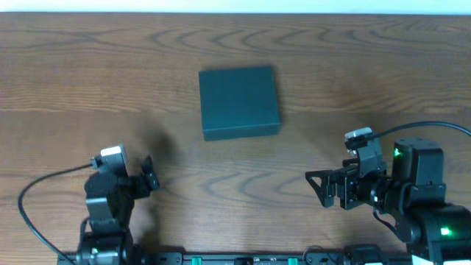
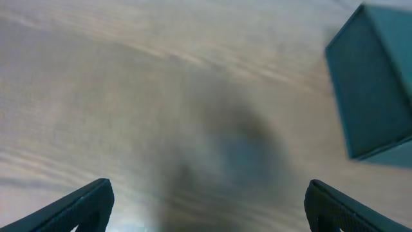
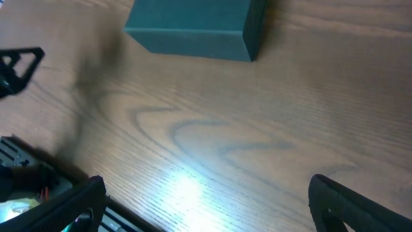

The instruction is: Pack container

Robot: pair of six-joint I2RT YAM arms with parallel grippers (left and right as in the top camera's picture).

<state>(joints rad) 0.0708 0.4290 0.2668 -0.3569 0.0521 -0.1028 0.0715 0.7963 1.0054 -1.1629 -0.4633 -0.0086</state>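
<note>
The container [image 1: 239, 101] is a dark teal-grey square box with its lid closed, lying flat on the wooden table at centre back. It also shows at the right edge of the left wrist view [image 2: 376, 84] and at the top of the right wrist view [image 3: 196, 29]. My left gripper [image 1: 149, 175] is open and empty, near the front left, well short of the box; its fingers frame bare wood in the left wrist view [image 2: 207, 209]. My right gripper [image 1: 324, 188] is open and empty at the front right, pointing left; it also shows in the right wrist view [image 3: 206, 206].
The wooden table [image 1: 353, 81] fills the view, with its far edge along the top. A black rail with cables [image 1: 243, 258] runs along the front edge between the two arm bases. No snack packets are in view.
</note>
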